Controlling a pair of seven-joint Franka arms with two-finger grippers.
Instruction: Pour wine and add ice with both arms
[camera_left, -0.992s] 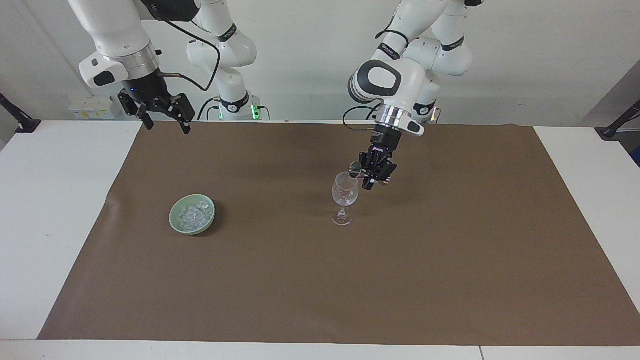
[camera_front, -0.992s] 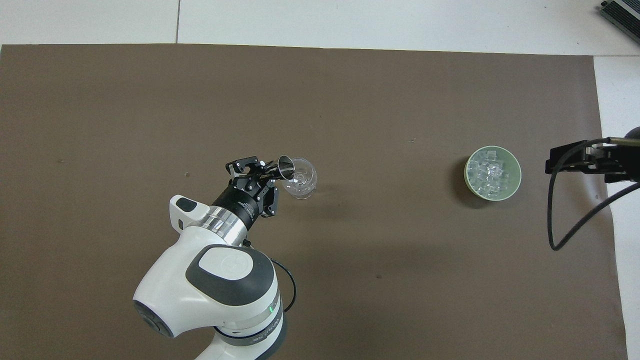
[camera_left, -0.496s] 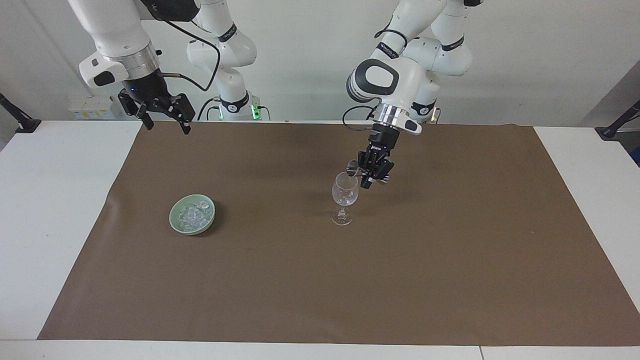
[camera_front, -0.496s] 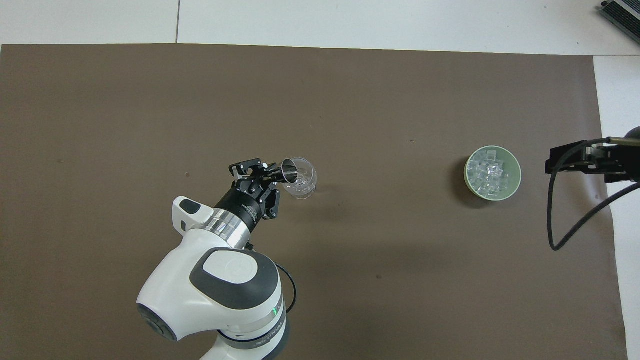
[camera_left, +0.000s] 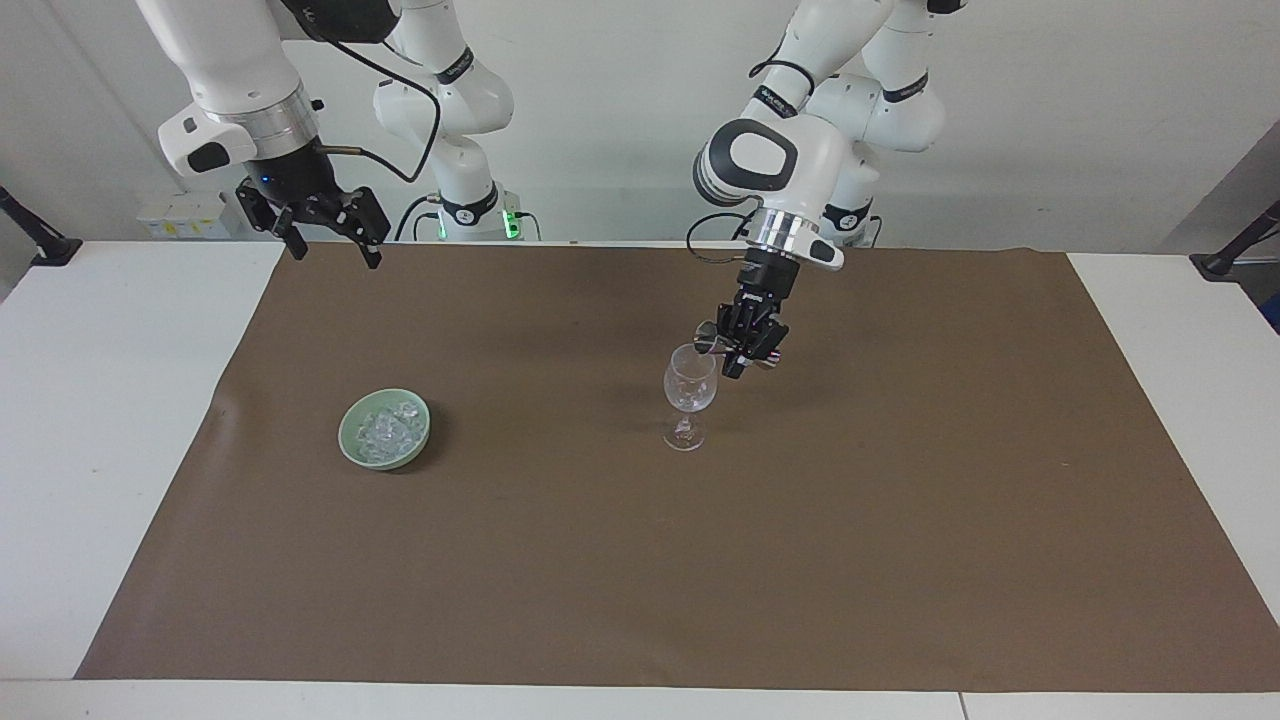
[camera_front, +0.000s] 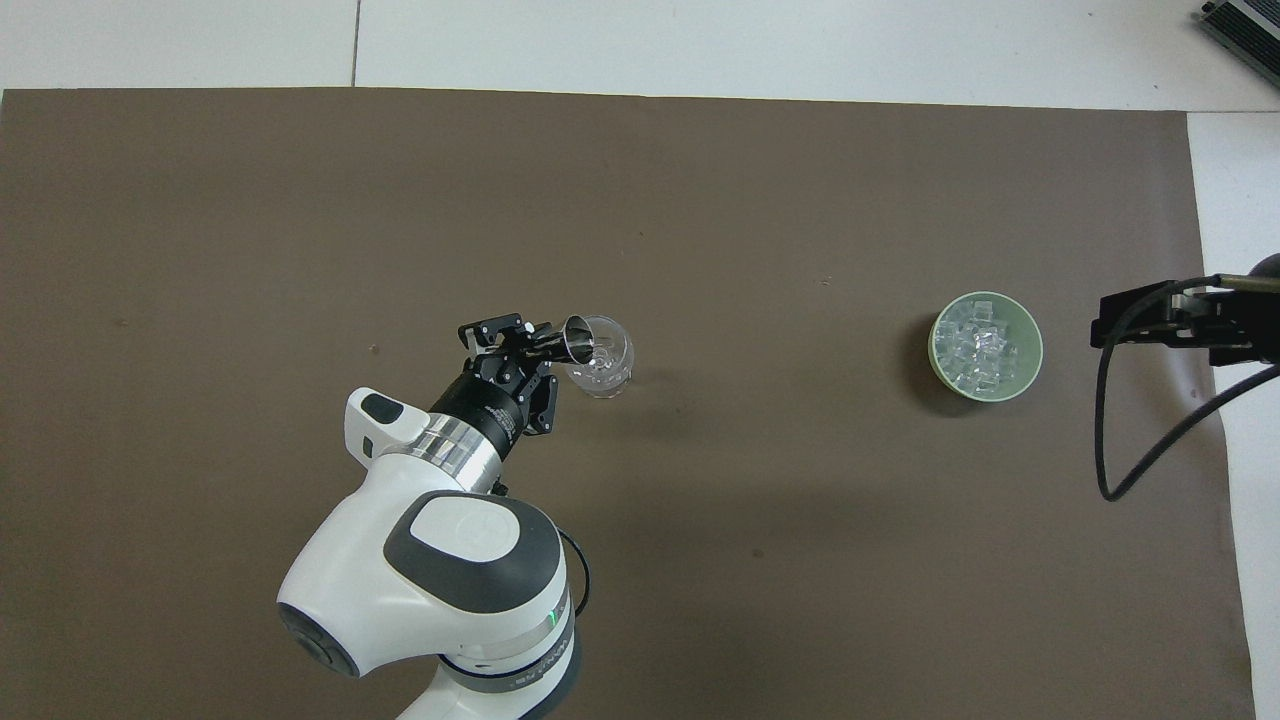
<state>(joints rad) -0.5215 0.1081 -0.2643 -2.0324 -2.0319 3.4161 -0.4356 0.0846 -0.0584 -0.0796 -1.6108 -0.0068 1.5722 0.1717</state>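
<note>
Overall, two hands, left hand gripping one jigger, one glass, one bowl

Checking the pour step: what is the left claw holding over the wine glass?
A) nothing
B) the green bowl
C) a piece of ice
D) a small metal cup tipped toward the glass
D: the left claw is shut on a small metal cup tilted over the rim of the wine glass.

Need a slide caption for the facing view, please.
Left gripper tips a small metal cup over the wine glass; right gripper waits, open.
</note>
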